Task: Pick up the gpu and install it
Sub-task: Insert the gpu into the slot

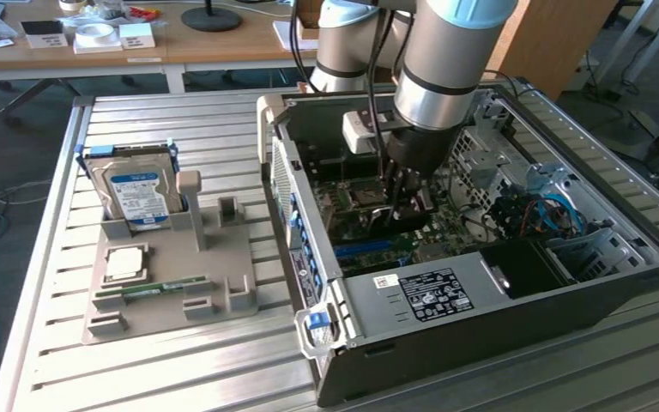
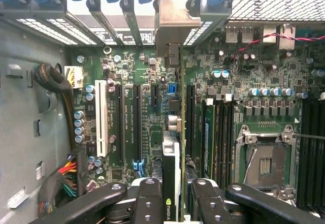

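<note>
Inside the computer case (image 1: 467, 339), we see the gripper (image 2: 175, 196) clamped on the graphics card (image 2: 171, 155), which stands on edge directly beneath it, long axis parallel to the motherboard slots (image 2: 137, 122), bracket (image 2: 171, 18) toward the rear openings.

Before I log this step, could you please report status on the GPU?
End effector shut on the gpu, inside the case. Card edge-on over the motherboard slots. Cable bundle off to the side, apart.

- The slatted metal table (image 1: 192, 120) carried two items.
- An open computer case (image 1: 479, 335) lay on its side toward the exterior view's right.
- A grey parts holder (image 1: 158, 319) lay flat toward the exterior view's left.
</note>
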You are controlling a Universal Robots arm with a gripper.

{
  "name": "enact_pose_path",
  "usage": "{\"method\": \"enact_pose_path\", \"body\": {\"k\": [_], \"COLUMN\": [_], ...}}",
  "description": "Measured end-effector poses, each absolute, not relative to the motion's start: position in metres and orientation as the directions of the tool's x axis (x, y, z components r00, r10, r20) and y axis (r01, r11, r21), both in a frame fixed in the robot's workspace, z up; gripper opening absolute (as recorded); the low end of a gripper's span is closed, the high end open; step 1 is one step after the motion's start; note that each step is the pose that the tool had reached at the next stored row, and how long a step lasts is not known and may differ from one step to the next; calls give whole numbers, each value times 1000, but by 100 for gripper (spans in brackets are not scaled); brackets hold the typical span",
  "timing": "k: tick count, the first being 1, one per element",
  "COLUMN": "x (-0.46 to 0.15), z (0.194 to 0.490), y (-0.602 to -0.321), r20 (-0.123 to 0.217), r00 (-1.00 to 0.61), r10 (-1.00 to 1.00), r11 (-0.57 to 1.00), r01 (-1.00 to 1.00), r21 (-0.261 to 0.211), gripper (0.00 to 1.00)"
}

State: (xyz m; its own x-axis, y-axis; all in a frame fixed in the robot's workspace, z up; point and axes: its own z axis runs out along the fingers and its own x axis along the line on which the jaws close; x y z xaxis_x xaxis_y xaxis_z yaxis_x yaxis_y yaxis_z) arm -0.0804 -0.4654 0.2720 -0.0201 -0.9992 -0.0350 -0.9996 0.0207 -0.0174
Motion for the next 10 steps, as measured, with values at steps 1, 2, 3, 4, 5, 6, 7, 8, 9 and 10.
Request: {"method": "enact_pose_path", "body": {"k": [1,2,3,4,5,6,7,8,9,10], "x": [-81,-81,-81,-81,-81,-81,-82,-83,-83,-84], "z": [272,272,272,272,272,272,272,272,272,272], "y": [-465,-465,-465,-465,-465,-465,-465,-465,-465,-465], "r20": [-35,-35,-35,-35,-35,-35,-35,-35,-35,-35], "r00": [-20,-20,-20,-20,-20,-20,-20,-20,-20,-20], "r10": [-999,-999,-999,-999,-999,-999,-999,-999,-999,-999], "r11": [21,21,21,21,21,21,21,21,21,21], "r01": [-1000,-1000,-1000,-1000,-1000,-1000,-1000,-1000,-1000,-1000], "r21": [-17,-17,-17,-17,-17,-17,-17,-17,-17,-17], "gripper": [27,27,27,27,27,27,27,27,27,27]}}
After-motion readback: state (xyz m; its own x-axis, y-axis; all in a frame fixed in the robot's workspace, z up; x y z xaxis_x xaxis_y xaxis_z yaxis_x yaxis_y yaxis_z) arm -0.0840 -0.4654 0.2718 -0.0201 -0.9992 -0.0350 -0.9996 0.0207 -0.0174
